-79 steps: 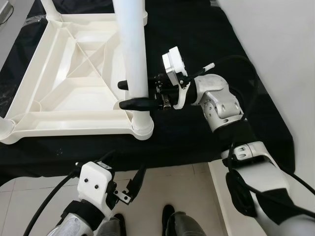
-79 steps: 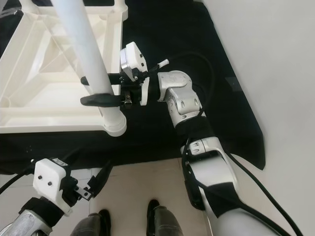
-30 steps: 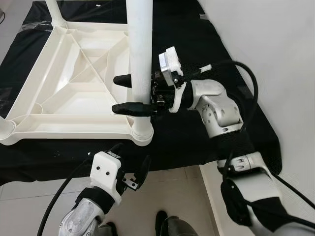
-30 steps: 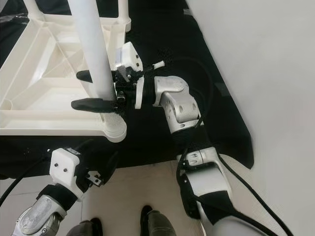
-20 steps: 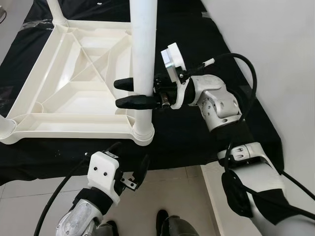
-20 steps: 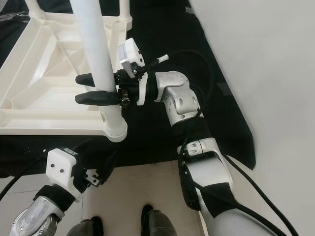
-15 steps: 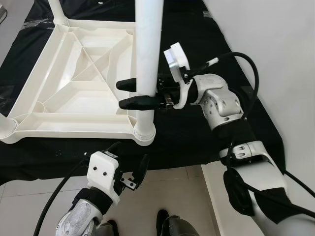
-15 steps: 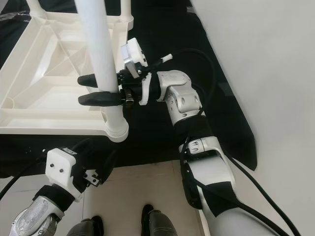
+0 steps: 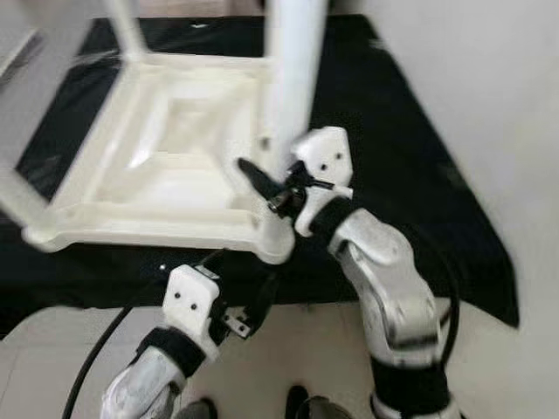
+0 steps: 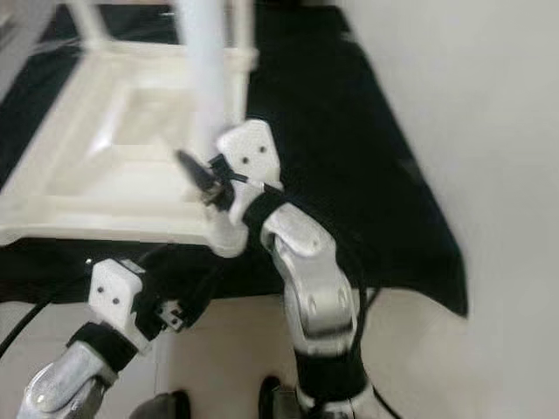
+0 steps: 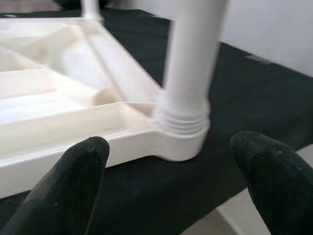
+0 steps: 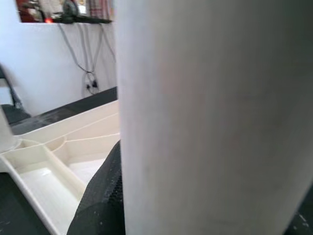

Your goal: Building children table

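White table leg (image 9: 293, 96) stands between right gripper (image 9: 266, 188) fingers.

The right gripper (image 9: 262, 182) has swung round but is still at the leg's (image 9: 293, 96) right side, its arm now rising from the bottom edge. The whole view has shifted and blurred.

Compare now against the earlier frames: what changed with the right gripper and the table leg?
The right gripper stays around the near-corner leg, but its wrist has rolled over. The head camera also shifted. The left gripper still hangs open below the upturned tabletop. The leg remains in its socket.
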Robot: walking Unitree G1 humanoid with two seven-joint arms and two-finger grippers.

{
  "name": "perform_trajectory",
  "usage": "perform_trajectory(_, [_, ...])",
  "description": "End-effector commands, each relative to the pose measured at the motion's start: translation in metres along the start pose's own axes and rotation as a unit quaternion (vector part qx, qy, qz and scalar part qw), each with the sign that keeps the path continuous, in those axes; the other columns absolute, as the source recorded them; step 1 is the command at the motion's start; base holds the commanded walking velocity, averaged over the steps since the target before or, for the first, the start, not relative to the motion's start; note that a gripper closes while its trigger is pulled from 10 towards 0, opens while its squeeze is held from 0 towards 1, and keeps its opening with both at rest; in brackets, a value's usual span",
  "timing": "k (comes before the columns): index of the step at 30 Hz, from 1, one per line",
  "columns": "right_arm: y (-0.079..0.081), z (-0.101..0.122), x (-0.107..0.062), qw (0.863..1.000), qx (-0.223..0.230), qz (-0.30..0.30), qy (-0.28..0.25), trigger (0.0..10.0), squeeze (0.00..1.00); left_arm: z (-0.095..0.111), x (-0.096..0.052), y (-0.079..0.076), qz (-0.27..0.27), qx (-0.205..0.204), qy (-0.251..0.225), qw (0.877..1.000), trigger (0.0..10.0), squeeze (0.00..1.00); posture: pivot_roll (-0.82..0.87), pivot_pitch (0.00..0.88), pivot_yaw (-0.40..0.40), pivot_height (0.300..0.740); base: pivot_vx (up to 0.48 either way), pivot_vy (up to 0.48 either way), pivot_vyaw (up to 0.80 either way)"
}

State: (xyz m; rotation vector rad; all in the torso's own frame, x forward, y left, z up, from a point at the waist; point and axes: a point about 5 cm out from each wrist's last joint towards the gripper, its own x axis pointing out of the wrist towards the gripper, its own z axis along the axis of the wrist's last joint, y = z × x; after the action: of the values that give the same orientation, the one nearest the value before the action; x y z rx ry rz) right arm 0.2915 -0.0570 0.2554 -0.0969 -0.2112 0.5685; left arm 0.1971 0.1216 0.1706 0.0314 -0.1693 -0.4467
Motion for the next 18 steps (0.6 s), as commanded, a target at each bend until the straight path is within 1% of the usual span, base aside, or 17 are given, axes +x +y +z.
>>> perform_trajectory(1, [0.018, -0.037, 0.023, 0.991, 0.100, -0.008, 0.088, 0.0, 0.00, -0.007, 0.000, 0.001, -0.007, 0.001, 0.015, 1.000, 10.0, 0.00, 0.08, 0.273, -0.083, 0.740, 0.000, 0.000, 0.00])
perform_trajectory(2, [0.017, -0.033, 0.028, 0.991, 0.101, -0.009, 0.083, 0.0, 0.00, -0.007, 0.001, 0.001, -0.006, 0.002, 0.014, 1.000, 10.0, 0.00, 0.08, 0.265, -0.088, 0.740, 0.000, 0.000, 0.00])
perform_trajectory(3, [0.017, -0.033, 0.028, 0.991, 0.101, -0.009, 0.083, 0.0, 0.00, -0.007, 0.001, 0.001, -0.006, 0.002, 0.014, 1.000, 10.0, 0.00, 0.08, 0.265, -0.088, 0.740, 0.000, 0.000, 0.00])
perform_trajectory(4, [0.015, -0.028, 0.031, 0.993, 0.094, -0.008, 0.076, 2.7, 0.00, -0.007, 0.002, 0.002, -0.005, 0.002, 0.014, 1.000, 10.0, 0.00, 0.08, 0.262, -0.094, 0.740, 0.000, 0.000, 0.00])
perform_trajectory(5, [0.014, -0.024, 0.034, 0.994, 0.081, -0.005, 0.074, 9.3, 0.00, -0.007, 0.002, 0.002, -0.004, 0.003, 0.013, 1.000, 10.0, 0.00, 0.08, 0.262, -0.094, 0.740, 0.000, 0.000, 0.00])
perform_trajectory(6, [0.014, -0.019, 0.035, 0.994, 0.084, 0.004, 0.066, 10.0, 0.00, -0.007, 0.002, 0.002, -0.002, 0.004, 0.011, 1.000, 10.0, 0.00, 0.08, 0.260, -0.097, 0.740, 0.000, 0.000, 0.00])
perform_trajectory(7, [0.015, -0.015, 0.035, 0.994, 0.088, 0.011, 0.062, 10.0, 0.00, -0.007, 0.002, 0.002, 0.000, 0.005, 0.011, 1.000, 10.0, 0.00, 0.08, 0.260, -0.097, 0.740, 0.000, 0.000, 0.00])
perform_trajectory(8, [0.014, -0.013, 0.035, 0.994, 0.089, 0.013, 0.058, 10.0, 1.00, -0.006, 0.002, 0.002, 0.001, 0.005, 0.010, 1.000, 10.0, 0.00, 0.08, 0.260, -0.100, 0.740, 0.000, 0.000, 0.00])
perform_trajectory(9, [0.013, -0.010, 0.033, 0.994, 0.099, 0.007, 0.054, 10.0, 1.00, -0.006, 0.002, 0.002, 0.001, 0.006, 0.010, 1.000, 10.0, 0.00, 0.08, 0.260, -0.100, 0.740, 0.000, 0.000, 0.00])
perform_trajectory(11, [0.010, -0.005, 0.035, 0.993, 0.107, 0.023, 0.042, 10.0, 1.00, -0.006, 0.002, 0.001, 0.001, 0.005, 0.009, 1.000, 10.0, 0.00, 0.09, 0.261, -0.105, 0.740, 0.000, 0.000, 0.00])
perform_trajectory(12, [0.008, -0.002, 0.036, 0.993, 0.112, 0.035, 0.034, 10.0, 1.00, -0.006, 0.003, 0.001, 0.001, 0.005, 0.009, 1.000, 10.0, 0.00, 0.09, 0.261, -0.105, 0.740, 0.000, 0.000, 0.00])
perform_trajectory(13, [0.005, 0.005, 0.039, 0.991, 0.115, 0.071, 0.009, 10.0, 1.00, -0.005, 0.003, 0.000, 0.001, 0.005, 0.008, 1.000, 10.0, 0.00, 0.09, 0.265, -0.108, 0.740, 0.000, 0.000, 0.00])
perform_trajectory(14, [0.005, 0.005, 0.039, 0.991, 0.115, 0.071, 0.009, 10.0, 1.00, -0.005, 0.003, 0.000, 0.001, 0.005, 0.008, 1.000, 10.0, 0.00, 0.09, 0.265, -0.108, 0.740, 0.000, 0.000, 0.00])
perform_trajectory(15, [0.003, 0.010, 0.041, 0.987, 0.111, 0.111, -0.012, 10.0, 1.00, -0.005, 0.002, -0.001, 0.001, 0.004, 0.008, 1.000, 10.0, 0.00, 0.09, 0.265, -0.109, 0.740, 0.000, 0.000, 0.00])
perform_trajectory(16, [-0.001, 0.013, 0.043, 0.979, 0.100, 0.174, -0.033, 10.0, 0.89, -0.005, 0.002, -0.002, 0.000, 0.003, 0.007, 1.000, 10.0, 0.00, 0.10, 0.270, -0.116, 0.740, 0.000, 0.000, 0.00])
perform_trajectory(17, [-0.004, 0.014, 0.043, 0.971, 0.091, 0.215, -0.045, 10.0, 0.89, -0.005, 0.002, -0.003, 0.000, 0.003, 0.007, 1.000, 10.0, 0.00, 0.10, 0.270, -0.116, 0.740, 0.000, 0.000, 0.00])
perform_trajectory(18, [-0.008, 0.015, 0.043, 0.963, 0.074, 0.255, -0.054, 10.0, 0.00, -0.004, 0.001, -0.003, 0.000, 0.002, 0.006, 1.000, 10.0, 0.00, 0.11, 0.272, -0.121, 0.740, 0.000, 0.000, 0.00])
